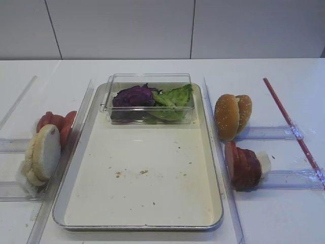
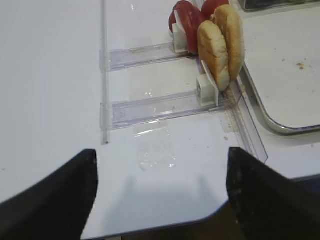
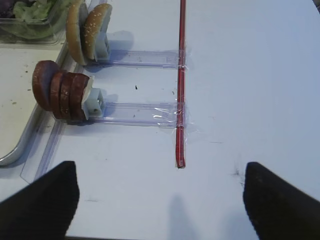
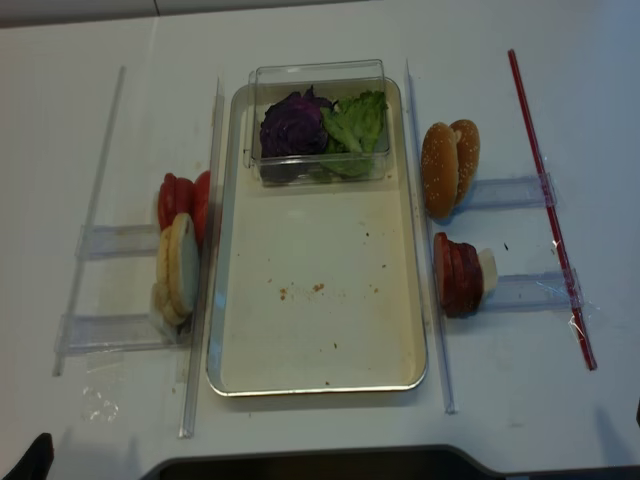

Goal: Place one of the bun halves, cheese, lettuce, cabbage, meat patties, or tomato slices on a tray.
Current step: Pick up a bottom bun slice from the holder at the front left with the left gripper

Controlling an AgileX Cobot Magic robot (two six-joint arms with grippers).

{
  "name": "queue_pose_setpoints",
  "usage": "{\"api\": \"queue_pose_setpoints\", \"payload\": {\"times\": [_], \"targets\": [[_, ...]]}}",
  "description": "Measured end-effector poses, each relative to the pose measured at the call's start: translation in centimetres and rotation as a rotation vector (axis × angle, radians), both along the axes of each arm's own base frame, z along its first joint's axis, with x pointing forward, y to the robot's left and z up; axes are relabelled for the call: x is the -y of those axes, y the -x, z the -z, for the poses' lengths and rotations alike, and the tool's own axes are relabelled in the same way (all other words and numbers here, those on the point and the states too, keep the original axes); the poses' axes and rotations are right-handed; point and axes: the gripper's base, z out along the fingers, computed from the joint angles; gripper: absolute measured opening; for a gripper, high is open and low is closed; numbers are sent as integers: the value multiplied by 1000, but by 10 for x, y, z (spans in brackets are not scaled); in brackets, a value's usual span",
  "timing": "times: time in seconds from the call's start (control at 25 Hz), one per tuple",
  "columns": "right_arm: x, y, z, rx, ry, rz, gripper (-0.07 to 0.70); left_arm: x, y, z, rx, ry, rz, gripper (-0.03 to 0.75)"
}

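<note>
The tray (image 1: pixel 152 173) lies in the middle, its cream surface bare but for crumbs. At its far end a clear box holds purple cabbage (image 1: pixel 133 96) and green lettuce (image 1: pixel 175 99). Pale bun halves (image 1: pixel 43 155) stand on edge in a rack left of the tray, with tomato slices (image 1: pixel 56 122) behind them. Meat patties (image 1: pixel 244 165) stand in a rack on the right. No cheese is in view. My left gripper (image 2: pixel 160 195) is open over bare table, short of the bun halves (image 2: pixel 220 45). My right gripper (image 3: pixel 160 200) is open, well short of the meat patties (image 3: pixel 60 90).
Sesame-seeded buns (image 1: pixel 232 116) stand in a rack right of the tray. Clear plastic rails (image 1: pixel 216 132) run along both long sides of the tray. A red strip (image 1: pixel 292 127) is taped to the table at far right. The table's front edge lies just under my left gripper.
</note>
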Motion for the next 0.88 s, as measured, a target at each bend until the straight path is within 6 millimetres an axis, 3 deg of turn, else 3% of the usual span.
{"api": "queue_pose_setpoints", "payload": {"times": [0.88], "targets": [[0,0,0,2,0,0,687,0,0,0,0,0,0,532]]}}
